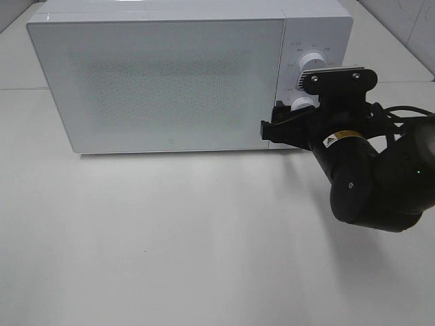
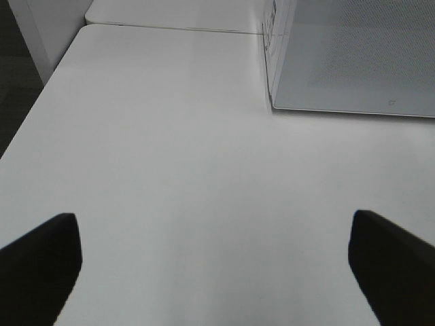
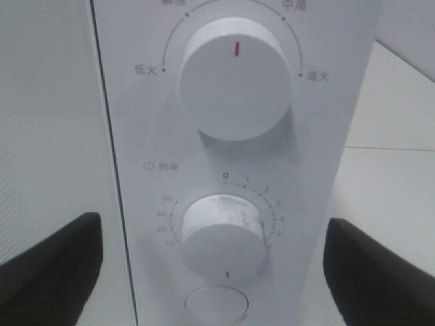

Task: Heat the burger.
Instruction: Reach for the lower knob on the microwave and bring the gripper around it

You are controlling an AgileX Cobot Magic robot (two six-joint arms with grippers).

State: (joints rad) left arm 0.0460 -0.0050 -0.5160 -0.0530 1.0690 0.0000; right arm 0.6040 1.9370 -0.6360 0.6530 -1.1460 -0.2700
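gripper faces timer knob, jaws apart

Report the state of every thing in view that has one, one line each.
Microwave door: shut.
Upper knob: red mark at the middle of its arc.
Lower knob: mark turned to the side opposite the 0.
Left hand: open, empty, over the table.
Right hand: open, a finger on either side of the lower knob, not gripping it.
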